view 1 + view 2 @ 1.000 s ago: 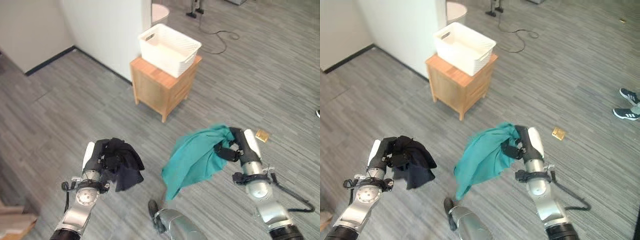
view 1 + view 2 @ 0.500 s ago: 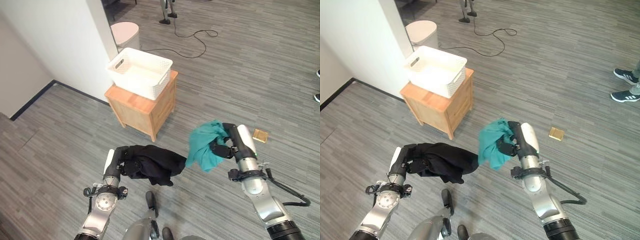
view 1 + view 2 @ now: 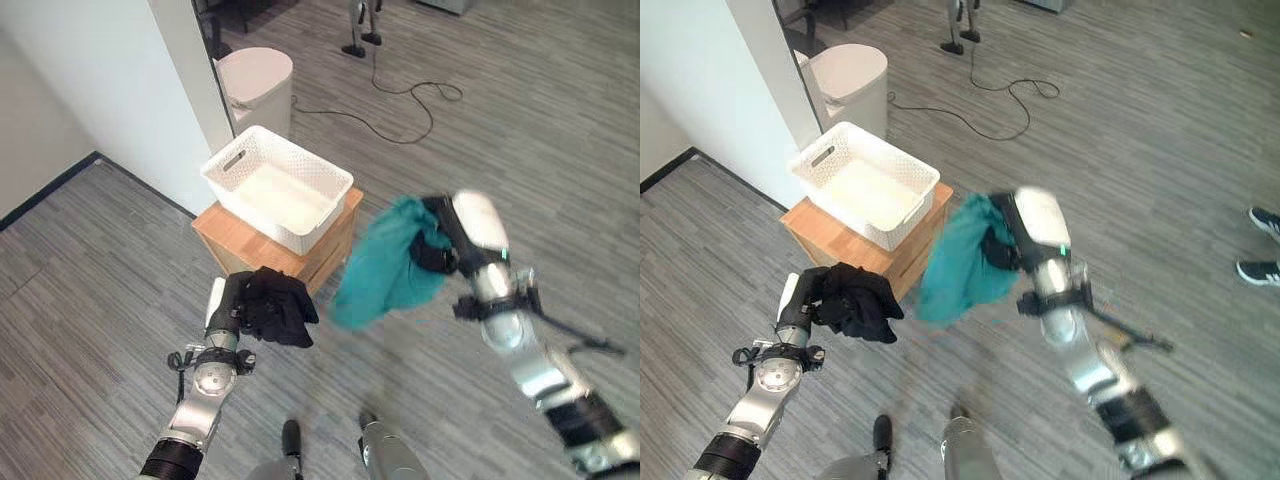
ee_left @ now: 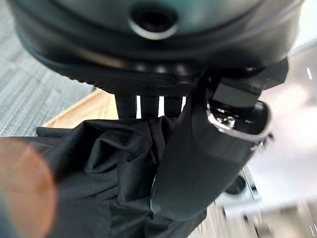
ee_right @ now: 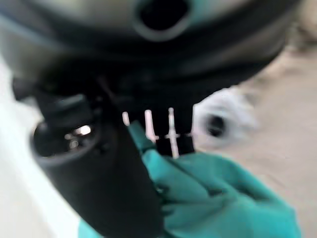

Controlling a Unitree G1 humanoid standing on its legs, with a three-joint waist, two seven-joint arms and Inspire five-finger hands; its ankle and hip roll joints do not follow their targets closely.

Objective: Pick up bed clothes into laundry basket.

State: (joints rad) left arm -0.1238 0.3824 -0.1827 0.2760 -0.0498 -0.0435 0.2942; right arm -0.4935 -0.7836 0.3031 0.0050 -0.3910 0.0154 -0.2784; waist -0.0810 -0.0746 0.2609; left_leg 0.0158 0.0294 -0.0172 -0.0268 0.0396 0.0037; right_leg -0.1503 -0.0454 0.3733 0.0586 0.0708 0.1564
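An empty white laundry basket (image 3: 276,195) sits on a small wooden cabinet (image 3: 231,234). My left hand (image 3: 232,304) is shut on a bunched black garment (image 3: 279,309), held low in front of the cabinet; its thumb (image 4: 198,158) presses on the black cloth (image 4: 104,163). My right hand (image 3: 447,240) is shut on a teal cloth (image 3: 382,265), raised to the right of the basket, with the cloth hanging down beside the cabinet's right edge. The teal cloth (image 5: 223,198) bunches under the right thumb (image 5: 104,178).
A white wall corner (image 3: 110,90) stands left of the cabinet, with a white round bin (image 3: 257,78) behind the basket. A black cord (image 3: 410,95) lies on the grey floor at the back. A person's shoes (image 3: 1262,245) show at the far right.
The camera has shifted and the basket now stands closer. My right hand has carried the teal cloth toward the basket's right side. The black garment has bunched closer to my left hand.
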